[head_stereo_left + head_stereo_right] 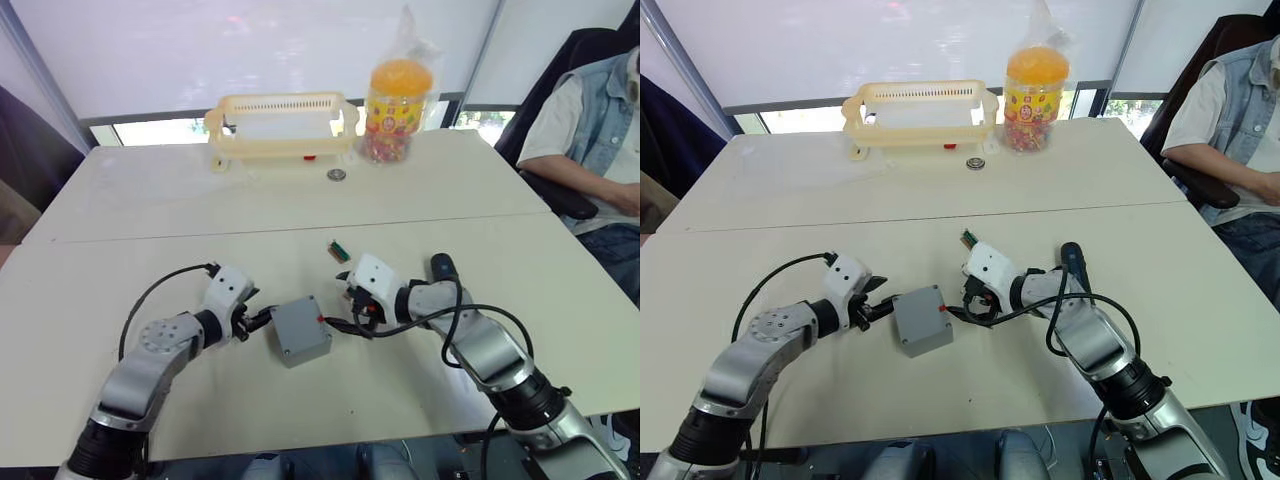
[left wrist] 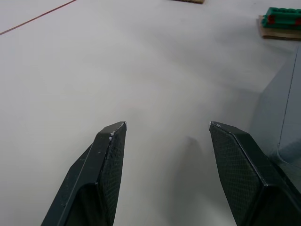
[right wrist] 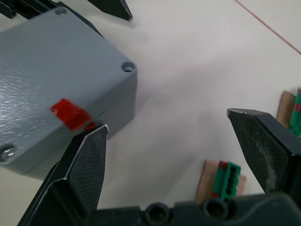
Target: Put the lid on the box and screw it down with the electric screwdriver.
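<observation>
A pale desk (image 1: 150, 210) fills most of the frame, a seam crossing it left to right; a white blind (image 1: 250, 50) covers the window along the top, daylight showing beneath it; a dark chair (image 1: 590, 50) stands at upper right.

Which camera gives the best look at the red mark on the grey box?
The right wrist view: the red mark sits close and sharp on the side of the box, beside a lid screw hole. Both eye views show it as a tiny red dot on the box's right side. The left wrist view catches just a plain grey edge.
</observation>
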Motion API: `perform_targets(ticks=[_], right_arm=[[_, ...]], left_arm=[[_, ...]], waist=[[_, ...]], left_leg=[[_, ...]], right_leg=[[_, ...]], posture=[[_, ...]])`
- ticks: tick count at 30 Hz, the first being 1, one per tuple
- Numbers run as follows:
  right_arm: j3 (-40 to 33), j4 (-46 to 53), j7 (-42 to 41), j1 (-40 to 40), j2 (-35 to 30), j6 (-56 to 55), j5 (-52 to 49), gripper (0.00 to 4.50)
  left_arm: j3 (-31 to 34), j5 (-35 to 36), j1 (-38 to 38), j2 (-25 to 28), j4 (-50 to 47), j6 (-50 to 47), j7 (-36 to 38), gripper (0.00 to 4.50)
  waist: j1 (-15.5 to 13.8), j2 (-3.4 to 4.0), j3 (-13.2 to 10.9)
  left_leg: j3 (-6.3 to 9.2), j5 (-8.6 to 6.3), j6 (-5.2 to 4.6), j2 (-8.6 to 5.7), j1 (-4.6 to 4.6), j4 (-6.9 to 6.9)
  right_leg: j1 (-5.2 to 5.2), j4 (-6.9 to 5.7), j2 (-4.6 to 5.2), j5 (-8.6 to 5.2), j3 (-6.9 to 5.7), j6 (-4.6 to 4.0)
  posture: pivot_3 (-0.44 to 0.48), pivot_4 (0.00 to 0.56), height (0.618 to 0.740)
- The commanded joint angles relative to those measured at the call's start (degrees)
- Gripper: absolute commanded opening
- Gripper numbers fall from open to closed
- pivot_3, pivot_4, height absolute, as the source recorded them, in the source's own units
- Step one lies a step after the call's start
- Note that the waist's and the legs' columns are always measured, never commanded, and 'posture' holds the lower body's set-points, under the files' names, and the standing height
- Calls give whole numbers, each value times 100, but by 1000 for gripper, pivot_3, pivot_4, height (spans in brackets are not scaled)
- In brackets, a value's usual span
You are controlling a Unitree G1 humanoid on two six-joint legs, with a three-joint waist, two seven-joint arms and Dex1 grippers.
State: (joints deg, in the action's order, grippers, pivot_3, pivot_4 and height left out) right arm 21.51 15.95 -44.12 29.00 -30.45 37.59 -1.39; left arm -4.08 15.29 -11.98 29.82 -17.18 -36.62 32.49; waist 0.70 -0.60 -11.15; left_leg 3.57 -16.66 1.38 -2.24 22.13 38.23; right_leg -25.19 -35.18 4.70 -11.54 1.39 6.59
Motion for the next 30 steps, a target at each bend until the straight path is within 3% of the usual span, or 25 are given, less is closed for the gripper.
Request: perform_targets(ticks=[1,6,11,17,30], right_arm=[[-71,223,34,16,-103,-38,89,4437],[-145,109,24,52,-159,-124,108,4437],[-288,169,16,37,-191,-137,29,4437],[-396,717,-123,-287,-369,78,-137,4437],[-166,1282,89,-508,-123,620,-274,4437]], left_arm=[[-68,-110,56,168,-284,119,106,2872],[519,-129,246,481,-199,179,14,2872],[823,403,668,679,-734,-145,396,2872],[766,912,1129,752,-1473,-587,605,2872],[136,273,270,130,-392,-41,126,2872]], waist=[[1,0,0],[15,0,0],[10,0,0],[-11,-6,4],[-4,-11,7]], left_leg=[[-1,0,0,0,0,0],[0,0,0,2,0,0],[1,0,-1,4,0,-1],[4,0,-1,6,3,1],[1,1,1,2,-15,0]], right_leg=[[0,0,0,0,0,0],[-1,0,-2,0,0,0],[-2,1,0,0,2,0],[1,2,4,0,1,0],[16,0,-4,1,-1,-4]], posture=[[0,150,740],[0,150,740],[0,150,740],[0,150,740],[0,150,740]])
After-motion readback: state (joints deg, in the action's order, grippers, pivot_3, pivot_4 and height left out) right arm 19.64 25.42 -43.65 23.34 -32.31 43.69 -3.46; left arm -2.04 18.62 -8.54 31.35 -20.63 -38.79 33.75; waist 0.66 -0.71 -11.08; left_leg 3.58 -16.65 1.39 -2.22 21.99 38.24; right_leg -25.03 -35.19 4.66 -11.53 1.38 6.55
